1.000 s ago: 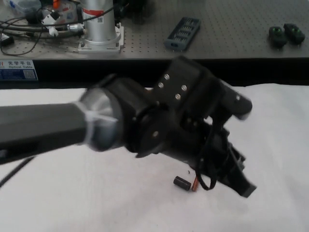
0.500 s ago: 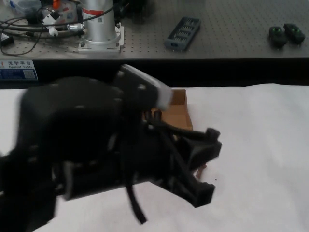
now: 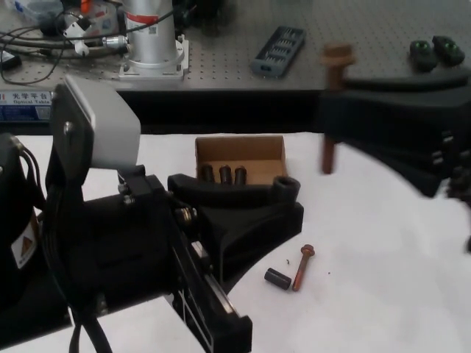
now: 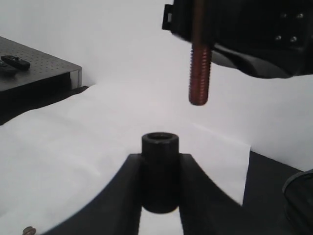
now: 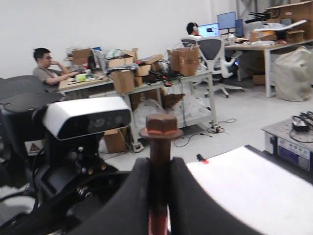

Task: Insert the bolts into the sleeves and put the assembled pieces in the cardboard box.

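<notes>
Copper bolts (image 3: 302, 266) (image 3: 327, 154), two; black sleeves (image 3: 276, 279), five; cardboard box (image 3: 239, 145), one.

We are in a robotics lab that shares its room with an open office. Behind our cloth-covered bench (image 3: 390, 250) we see a perforated metal table (image 3: 353, 51) carrying a metal post (image 3: 149, 29), tangled cables (image 3: 37, 37) and a blue tool case (image 3: 278, 50). Across the room stand desks (image 5: 156, 84) piled with cardboard boxes (image 5: 185, 59), monitors (image 5: 227, 20) and a swivel chair (image 5: 211, 51).

Copper bolt (image 4: 199, 58) hangs threads-down above upright black sleeve (image 4: 160, 171) (apart); cardboard box (image 3: 243, 147) holds three dark pieces (image 3: 224, 173).
</notes>
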